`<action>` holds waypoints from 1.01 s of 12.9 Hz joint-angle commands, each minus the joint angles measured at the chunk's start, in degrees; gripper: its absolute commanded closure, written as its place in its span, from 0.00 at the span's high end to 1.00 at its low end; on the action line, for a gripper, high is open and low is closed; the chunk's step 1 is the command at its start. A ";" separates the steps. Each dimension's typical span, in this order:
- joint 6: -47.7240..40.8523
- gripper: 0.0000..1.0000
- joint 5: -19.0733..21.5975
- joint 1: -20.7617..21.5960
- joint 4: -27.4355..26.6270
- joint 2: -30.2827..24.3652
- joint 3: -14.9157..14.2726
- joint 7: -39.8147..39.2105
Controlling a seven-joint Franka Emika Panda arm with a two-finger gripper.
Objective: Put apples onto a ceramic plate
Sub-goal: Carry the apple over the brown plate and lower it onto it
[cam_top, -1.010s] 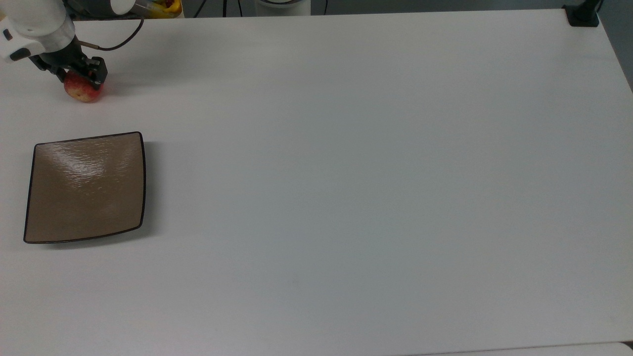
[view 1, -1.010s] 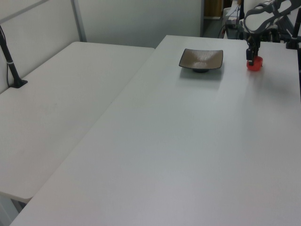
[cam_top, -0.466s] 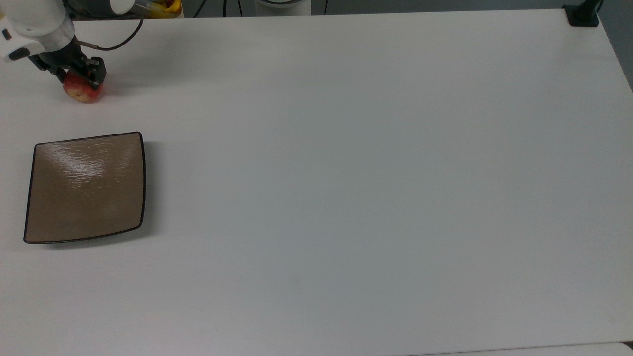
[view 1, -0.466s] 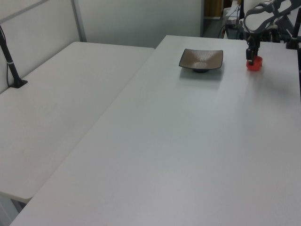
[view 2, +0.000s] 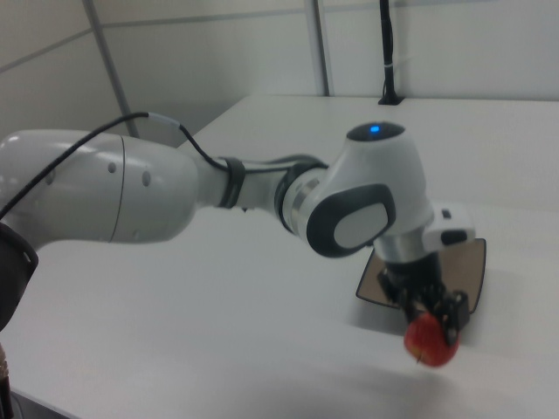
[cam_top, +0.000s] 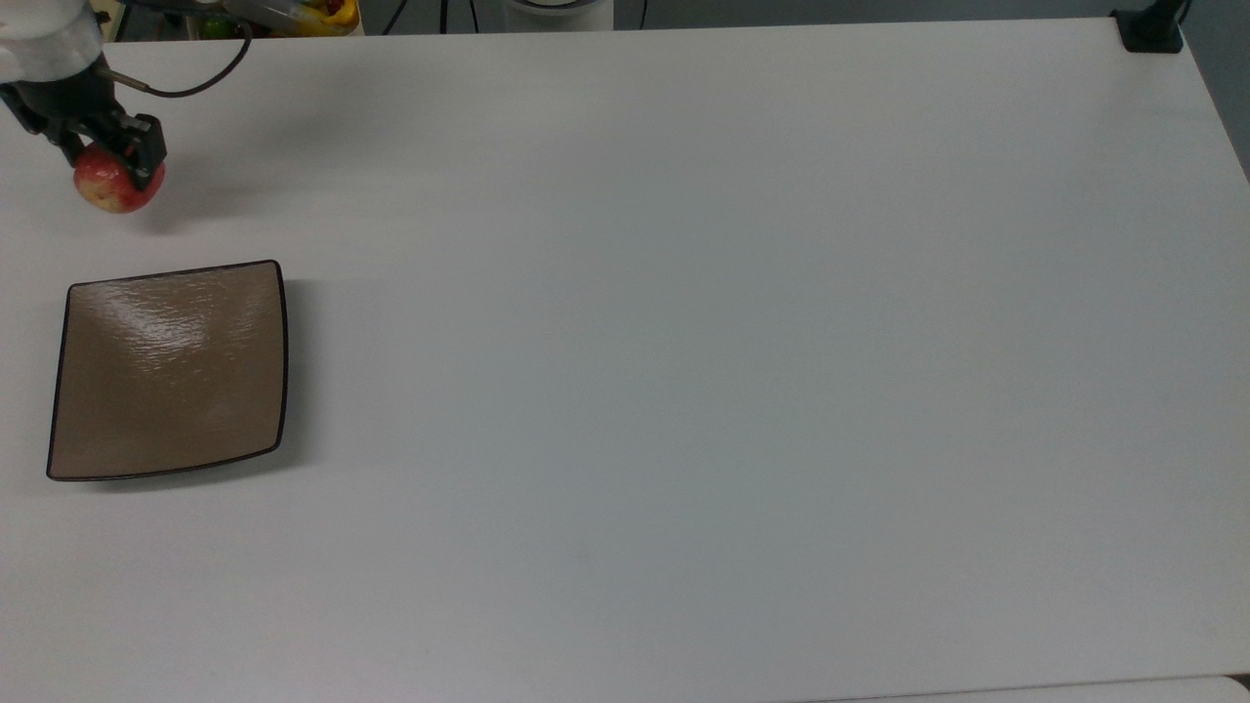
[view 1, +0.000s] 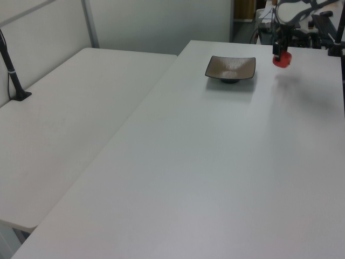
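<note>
A small red apple (cam_top: 113, 187) with a yellowish patch hangs in the air near the far left corner of the table in the top view. My gripper (cam_top: 109, 164) is shut on the apple from above, its black fingers on either side. The square tan-brown ceramic plate (cam_top: 171, 391) with a dark rim lies empty on the table, below the apple in the top view. In the left view the apple (view 1: 281, 60) hangs to the right of the plate (view 1: 230, 66), with the gripper (view 1: 278, 53) over it. The right view shows the apple (view 2: 431, 341) in the gripper (view 2: 434, 316), in front of the plate (view 2: 470, 264).
The white table (cam_top: 684, 342) stretches wide to the top view's right. A black clamp (cam_top: 1150, 27) sits at its far right corner. Yellow clutter (cam_top: 312, 14) lies past the far edge. In the left view a second table (view 1: 64, 118) adjoins on the left, with a black post (view 1: 12, 67).
The gripper has lifted the apple off the table and carried it toward the top view's left. The plate has not moved.
</note>
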 commanded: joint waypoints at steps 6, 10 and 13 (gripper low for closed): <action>22.67 0.54 11.87 0.50 3.35 1.45 4.46 12.24; 32.18 0.55 11.78 2.69 5.36 6.98 5.87 18.66; 32.28 0.85 11.25 3.04 6.17 9.19 5.96 19.38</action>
